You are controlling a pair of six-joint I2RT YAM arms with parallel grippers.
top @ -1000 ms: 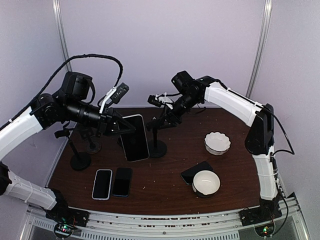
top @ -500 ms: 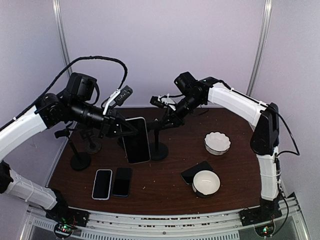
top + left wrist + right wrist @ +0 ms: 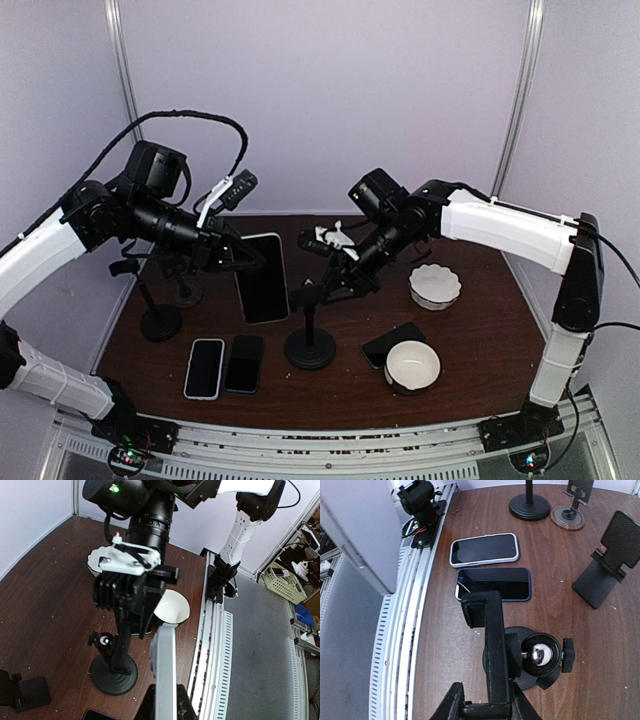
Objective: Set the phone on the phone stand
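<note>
left gripper (image 3: 232, 257) clamped on the phone (image 3: 262, 278), holding it upright in the air above the table (image 3: 470, 330), right gripper (image 3: 338, 279) pinching the clamp arm of the phone stand (image 3: 310, 350) just beside it, phone not on the stand yet, two spare phones (image 3: 225, 366) lying flat nearby

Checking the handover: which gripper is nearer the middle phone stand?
Right. The right gripper clasps the clamp of the phone stand; the left gripper holds the phone beside it, apart.

Lit brightly and evenly from overhead, with only faint, soft shadows on the table (image 3: 330, 390). Slightly blown out on the white bowl (image 3: 412, 365), near right. Glinting on the phone stand (image 3: 492, 640) ball joint. Blurred along the close phone (image 3: 165, 675) edge; bowed toward wrist-view edges.
</note>
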